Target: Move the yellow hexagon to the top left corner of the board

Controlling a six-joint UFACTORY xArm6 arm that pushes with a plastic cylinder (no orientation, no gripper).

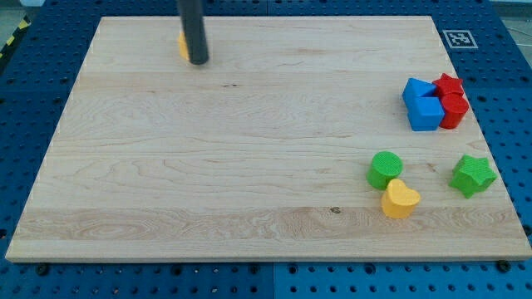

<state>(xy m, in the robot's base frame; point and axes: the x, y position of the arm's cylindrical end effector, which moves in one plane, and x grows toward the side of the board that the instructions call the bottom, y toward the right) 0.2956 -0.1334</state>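
Note:
The yellow hexagon (181,45) lies near the view's top left of the wooden board (249,149), mostly hidden behind my dark rod; only its left edge shows. My tip (198,62) rests on the board just right of and slightly below the hexagon, touching or nearly touching it.
At the view's right stand a blue block cluster (422,105) and red blocks (452,100), pressed together. Lower right are a green cylinder (385,169), a yellow heart-shaped block (400,199) and a green star (473,174). A tag marker (457,38) sits at the top right corner.

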